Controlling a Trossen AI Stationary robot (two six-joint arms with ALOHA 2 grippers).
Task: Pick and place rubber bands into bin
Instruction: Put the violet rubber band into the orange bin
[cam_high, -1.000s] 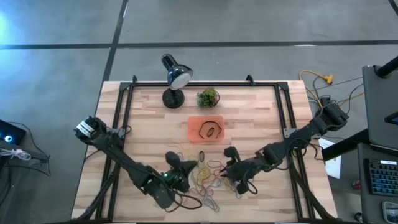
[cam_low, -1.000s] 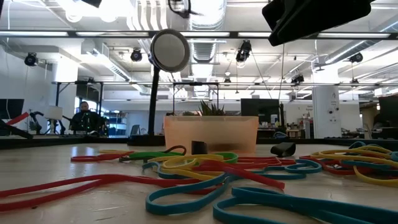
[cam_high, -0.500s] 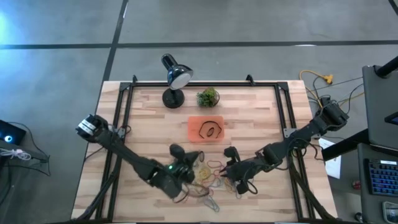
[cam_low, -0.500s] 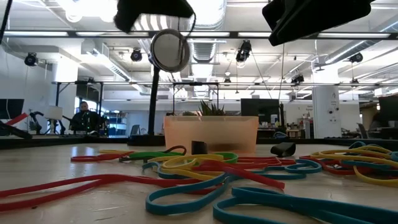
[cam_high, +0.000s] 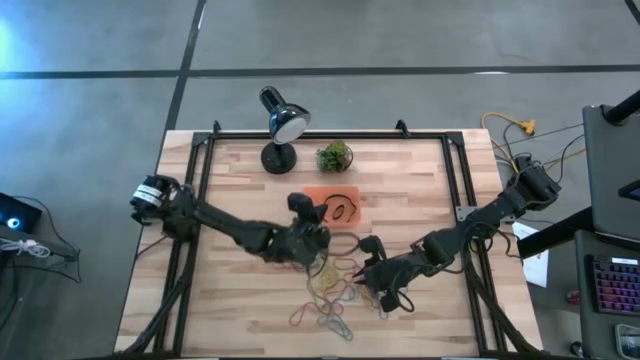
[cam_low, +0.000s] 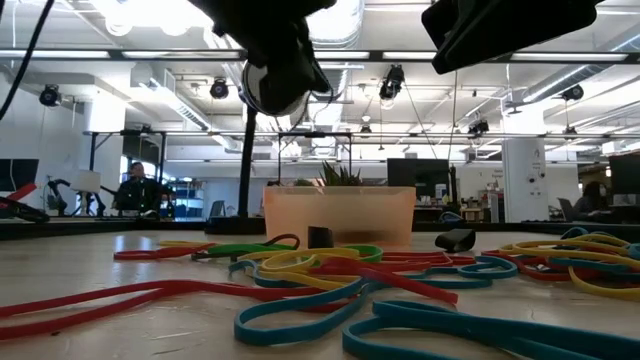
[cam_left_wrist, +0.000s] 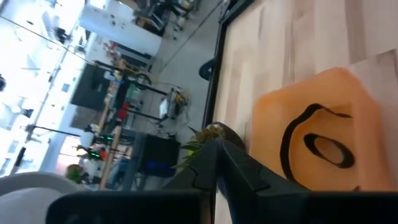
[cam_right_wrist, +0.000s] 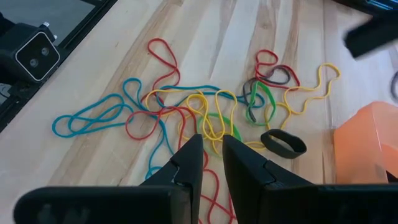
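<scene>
At centre frame of the high view, the bin (cam_high: 332, 207) holds only a couple of dark rubber bands, most rubber bands (cam_high: 335, 280) remain on the bench (cam_high: 230, 300) below, left end effector (cam_high: 318, 232) closed beside the bin, right end effector (cam_high: 368, 272) slightly parted.

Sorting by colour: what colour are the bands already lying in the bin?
Black: the bands in the orange bin show best in the left wrist view.

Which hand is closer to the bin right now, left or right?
Left. The left hand is just short of the bin, at its near-left corner. The right hand is farther off, low over the rubber bands, nearer the table's front.
</scene>
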